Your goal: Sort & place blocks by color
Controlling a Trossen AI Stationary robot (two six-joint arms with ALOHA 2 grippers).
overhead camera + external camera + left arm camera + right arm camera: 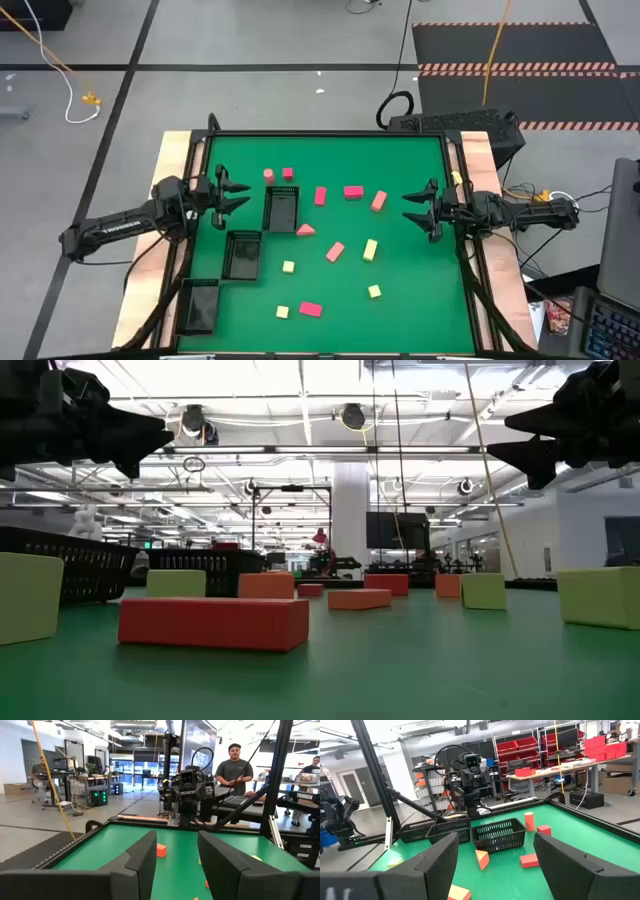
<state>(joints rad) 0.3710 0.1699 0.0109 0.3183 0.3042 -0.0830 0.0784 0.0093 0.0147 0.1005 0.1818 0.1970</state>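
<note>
Small blocks lie scattered flat on the green mat: magenta bars (353, 191) (311, 309), a magenta cube (288, 173), salmon bars (379, 201) (335, 251), a salmon wedge (305, 230) and yellow pieces (370, 249) (288, 267) (374, 291). My left gripper (232, 197) hovers open at the mat's left side, above and beside the far tray. My right gripper (415, 210) hovers open at the right side, just right of the salmon bar. Both point toward the middle and stand clear of the table in the low view (140, 435) (530, 445). The left wrist view shows open fingers (177, 865); so does the right wrist view (495, 865).
Three black mesh trays sit on the mat's left half, stepping from the far one (282, 208) through the middle one (243, 255) to the near-left one (198, 305). A raised black frame (330, 133) borders the mat. A person (235, 765) stands beyond the table's right side.
</note>
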